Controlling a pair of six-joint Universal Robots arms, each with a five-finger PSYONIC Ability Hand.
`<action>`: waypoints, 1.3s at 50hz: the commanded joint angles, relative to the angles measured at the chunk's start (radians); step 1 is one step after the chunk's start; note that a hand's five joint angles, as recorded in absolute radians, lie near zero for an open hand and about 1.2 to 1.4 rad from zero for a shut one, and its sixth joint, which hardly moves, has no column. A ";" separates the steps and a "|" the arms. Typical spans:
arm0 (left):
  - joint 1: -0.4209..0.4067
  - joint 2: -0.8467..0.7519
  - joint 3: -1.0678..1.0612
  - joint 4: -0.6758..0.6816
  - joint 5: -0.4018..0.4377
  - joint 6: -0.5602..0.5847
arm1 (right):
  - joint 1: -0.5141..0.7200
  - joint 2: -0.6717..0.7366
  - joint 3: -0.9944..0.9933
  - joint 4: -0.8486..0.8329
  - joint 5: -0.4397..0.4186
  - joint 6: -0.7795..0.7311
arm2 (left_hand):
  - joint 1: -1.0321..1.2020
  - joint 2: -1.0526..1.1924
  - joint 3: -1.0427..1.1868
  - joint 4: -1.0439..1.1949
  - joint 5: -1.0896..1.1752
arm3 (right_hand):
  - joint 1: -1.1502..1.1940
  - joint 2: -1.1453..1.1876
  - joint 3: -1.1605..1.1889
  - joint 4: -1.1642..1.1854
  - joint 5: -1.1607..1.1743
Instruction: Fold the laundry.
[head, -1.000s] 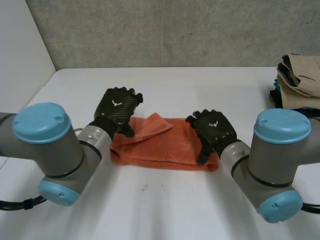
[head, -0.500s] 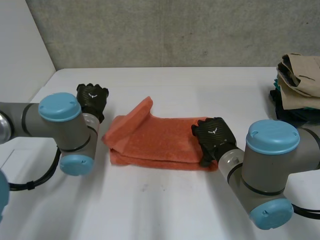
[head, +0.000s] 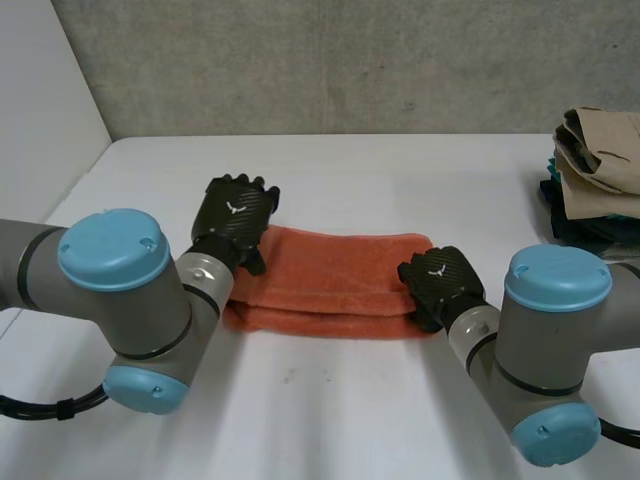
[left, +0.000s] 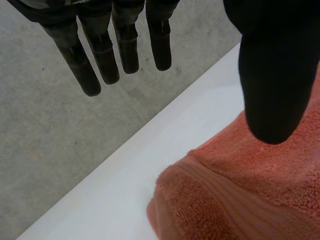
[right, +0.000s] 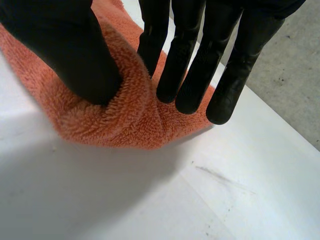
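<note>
An orange towel (head: 330, 275) lies folded in a long strip on the white table (head: 330, 420). My left hand (head: 235, 215) hovers over the towel's left end with straight, spread fingers (left: 100, 55); its thumb (left: 272, 75) hangs just above the towel (left: 240, 190) and nothing is held. At the towel's right end, my right hand (head: 440, 282) is shut on the cloth. In the right wrist view its thumb (right: 70, 50) and fingers (right: 190, 65) pinch up a ridge of towel (right: 125, 120) at the near right corner.
A pile of folded clothes (head: 595, 170), tan on top and dark below, sits at the table's far right edge. A grey wall (head: 330, 60) runs behind the table, and the table's left edge (head: 75, 185) lies near my left arm.
The raised flap at the towel's left end has come down flat. My left hand swung out left, then returned over the left end. My right hand's fingers closed on the right end.
</note>
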 joint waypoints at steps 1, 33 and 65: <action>0.014 -0.024 0.005 -0.002 -0.003 -0.004 | -0.053 -0.005 0.036 0.009 0.000 -0.081 | -0.005 0.011 0.010 0.015 0.026 | 0.448 0.228 0.228 0.226 0.267; 0.078 0.145 -0.088 -0.005 -0.044 -0.038 | 0.266 0.040 -0.046 -0.257 -0.270 -0.436 | -0.088 -0.072 -0.072 -0.067 -0.056 | -0.774 -0.994 -0.993 -0.995 -0.955; -0.201 -0.180 0.248 -0.253 -0.067 -0.173 | -0.032 0.005 -0.295 0.294 -0.050 0.464 | -0.070 -0.054 -0.054 -0.050 -0.039 | -0.774 -0.994 -0.993 -0.995 -0.955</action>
